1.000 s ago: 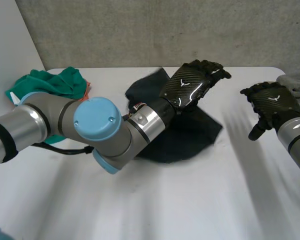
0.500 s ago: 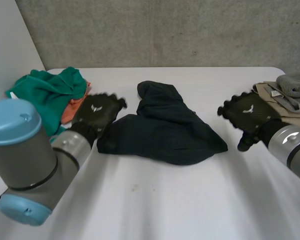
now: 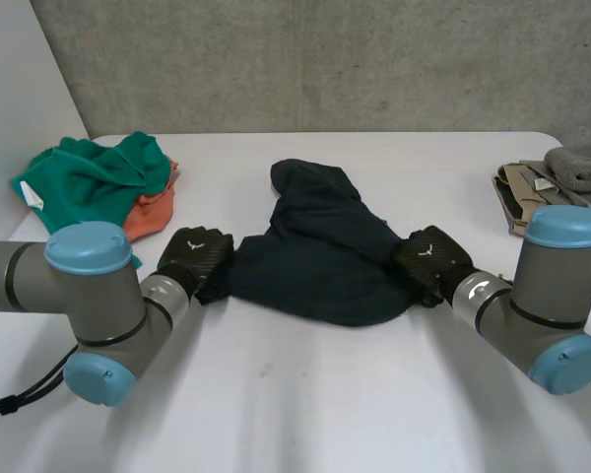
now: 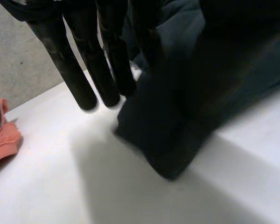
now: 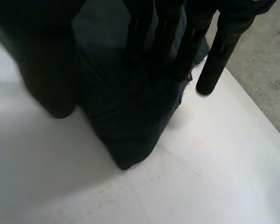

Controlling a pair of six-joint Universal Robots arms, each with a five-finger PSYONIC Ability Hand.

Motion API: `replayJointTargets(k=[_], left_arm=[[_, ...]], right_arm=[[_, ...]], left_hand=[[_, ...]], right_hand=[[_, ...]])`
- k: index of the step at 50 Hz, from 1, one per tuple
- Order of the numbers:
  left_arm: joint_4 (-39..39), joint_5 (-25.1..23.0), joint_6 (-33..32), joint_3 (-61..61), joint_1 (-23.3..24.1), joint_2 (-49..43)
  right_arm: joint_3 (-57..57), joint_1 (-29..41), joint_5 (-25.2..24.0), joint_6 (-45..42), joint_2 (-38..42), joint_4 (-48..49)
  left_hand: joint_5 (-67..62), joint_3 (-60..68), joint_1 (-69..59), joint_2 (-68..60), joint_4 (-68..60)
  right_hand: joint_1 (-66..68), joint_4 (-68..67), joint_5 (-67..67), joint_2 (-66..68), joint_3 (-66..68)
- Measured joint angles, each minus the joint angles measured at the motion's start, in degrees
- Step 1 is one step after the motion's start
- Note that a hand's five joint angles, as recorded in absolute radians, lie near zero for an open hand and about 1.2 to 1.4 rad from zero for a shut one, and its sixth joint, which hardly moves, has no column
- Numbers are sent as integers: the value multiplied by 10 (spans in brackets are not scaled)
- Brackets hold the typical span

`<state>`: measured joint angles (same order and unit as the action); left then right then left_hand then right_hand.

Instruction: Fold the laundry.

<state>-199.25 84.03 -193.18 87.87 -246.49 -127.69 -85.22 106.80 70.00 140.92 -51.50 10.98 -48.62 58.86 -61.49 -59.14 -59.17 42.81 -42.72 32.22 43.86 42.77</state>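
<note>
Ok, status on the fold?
Left hand closing at dark garment, left end. Right hand closing on right end. Garment crumpled, unfolded. Green pile apart.

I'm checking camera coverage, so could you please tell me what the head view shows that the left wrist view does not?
Head view, not left wrist view: the right hand at the dark cloth's right end, and a beige and grey pile beyond it. Left wrist view, not head view: the straight fingers of the left hand, tips at the table beside the cloth's corner. Both: the left hand, dark cloth, orange cloth and white table.
</note>
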Motion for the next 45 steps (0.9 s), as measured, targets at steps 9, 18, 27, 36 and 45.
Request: replayJointTargets(k=[9, 18, 27, 36, 45], left_arm=[[2, -7, 4, -9, 6, 50], [30, -8, 17, -49, 5, 244], [155, -13, 23, -193, 3, 324], [231, -13, 19, -265, 0, 288], [207, -13, 0, -278, -1, 141]], right_arm=[[29, 2, 16, 8, -3, 23], [61, -3, 27, 27, -183, -36], [201, -10, 38, 38, -340, -197], [270, -22, 52, 46, -297, -263], [273, -15, 74, 47, -157, -254]], left_hand=[[-73, 91, -49, -92, -94], [-73, 92, -49, -93, -94], [-73, 92, -49, -93, -94], [-73, 92, -49, -93, -94], [-73, 93, -49, -94, -95]], right_hand=[[201, -257, 245, 236, 251], [212, -259, 252, 236, 253], [212, -259, 255, 236, 253], [212, -259, 256, 236, 253], [212, -259, 256, 236, 254]])
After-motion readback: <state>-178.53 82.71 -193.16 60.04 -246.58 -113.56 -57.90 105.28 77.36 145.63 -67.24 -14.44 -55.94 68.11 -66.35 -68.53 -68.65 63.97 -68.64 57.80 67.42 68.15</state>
